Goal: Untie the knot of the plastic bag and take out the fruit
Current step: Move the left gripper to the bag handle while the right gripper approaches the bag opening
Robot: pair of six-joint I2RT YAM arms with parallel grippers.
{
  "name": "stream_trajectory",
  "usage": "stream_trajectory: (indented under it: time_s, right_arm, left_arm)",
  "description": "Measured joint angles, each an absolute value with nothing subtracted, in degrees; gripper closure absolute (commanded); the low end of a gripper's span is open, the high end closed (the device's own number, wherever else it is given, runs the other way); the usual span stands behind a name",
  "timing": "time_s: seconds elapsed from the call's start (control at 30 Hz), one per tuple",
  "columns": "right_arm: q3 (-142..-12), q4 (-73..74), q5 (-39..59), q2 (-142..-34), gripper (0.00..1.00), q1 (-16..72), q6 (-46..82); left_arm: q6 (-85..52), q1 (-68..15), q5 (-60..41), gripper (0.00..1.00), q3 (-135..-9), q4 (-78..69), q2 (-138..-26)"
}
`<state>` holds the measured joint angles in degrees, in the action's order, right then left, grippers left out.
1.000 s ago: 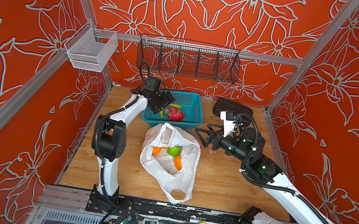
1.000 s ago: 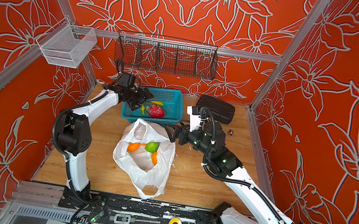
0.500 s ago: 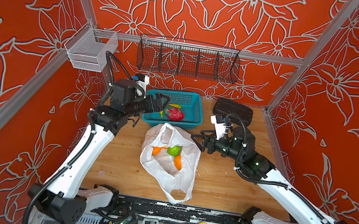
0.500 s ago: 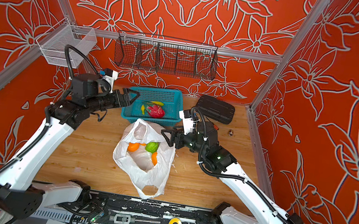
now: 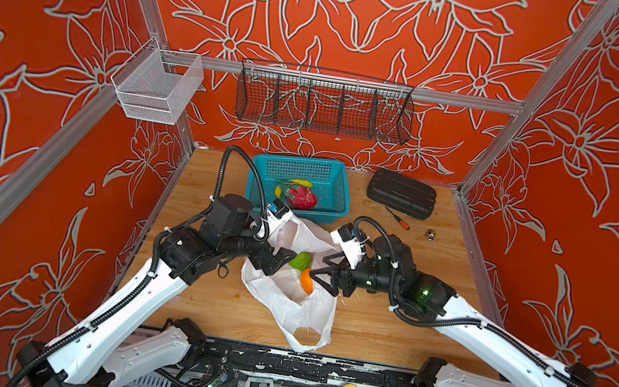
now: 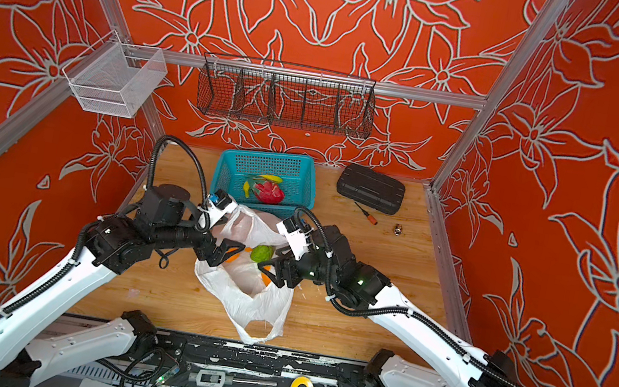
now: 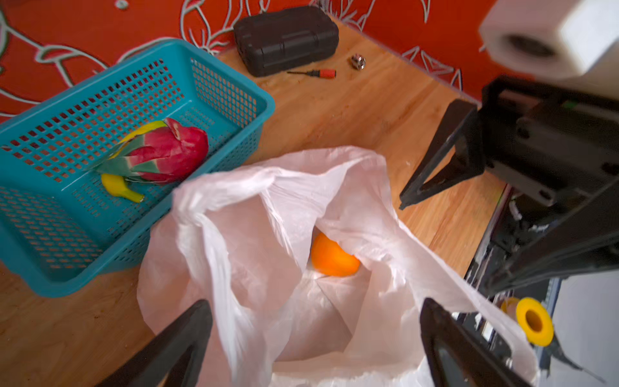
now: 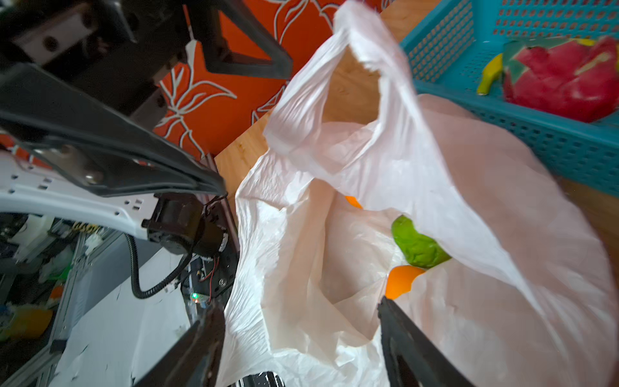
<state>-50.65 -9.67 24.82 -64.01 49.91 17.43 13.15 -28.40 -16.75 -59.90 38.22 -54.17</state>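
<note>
The thin, crinkly, translucent white plastic bag (image 5: pixel 293 310) (image 6: pixel 244 302) lies in the middle of the wooden tabletop (image 5: pixel 384 324). A handle loop points at the front edge and the mouth gapes upward. One handle loop (image 8: pixel 365 83) stands up loose in the right wrist view. Inside the mouth sit a bumpy green fruit (image 5: pixel 300 260) (image 8: pixel 417 246) and a round orange (image 5: pixel 306 284) (image 7: pixel 333 256), touching each other. A sliver of a second orange (image 6: pixel 233 255) shows at the bag's left lip.

The left gripper (image 5: pixel 280 262) (image 7: pixel 315 303) hangs over the left lip of the mouth, jaws spread wide and clamped on nothing. The right gripper (image 5: pixel 323 268) (image 8: pixel 299 306) faces it over the right lip, jaws also apart (a little narrower than the left pair). Bag plastic lies between its black fingers (image 8: pixel 412 345); whether they touch it I cannot tell.

Just behind the bag, against the back edge, stands a teal perforated plastic basket (image 5: pixel 337 190) (image 7: pixel 234 90). It holds a red-pink dragon fruit with green tips (image 5: pixel 301 197) (image 7: pixel 167 152) lying against a curved yellow banana (image 7: pixel 120 187).

Toward the back right corner lies a flat black plastic case (image 5: pixel 401 194). Just in front of it are a small orange-handled screwdriver (image 5: pixel 396 219) and a small metal nut (image 5: pixel 429 234).
</note>
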Motion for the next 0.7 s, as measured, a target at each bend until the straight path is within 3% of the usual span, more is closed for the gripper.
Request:
stream_trajectory:
  time_s: [0.5, 0.6, 0.7]
  right_arm:
    - [-47.75, -1.72, 22.96, -77.28, 0.35, 52.03, 22.96]
    - [-47.75, -0.91, 22.96, -80.01, 0.37, 53.15, 23.62]
    - [-47.75, -0.6, 23.16, -81.93, 0.44, 54.78, 24.12]
  left_arm:
    - [25.93, -30.87, 2.63, 0.09, -58.13, 39.77, -66.78]
    - [25.43, -30.87, 6.74, 0.24, -58.17, 39.79, -68.18]
    - [24.62, -30.87, 9.45, 0.54, -58.04, 39.11, -68.03]
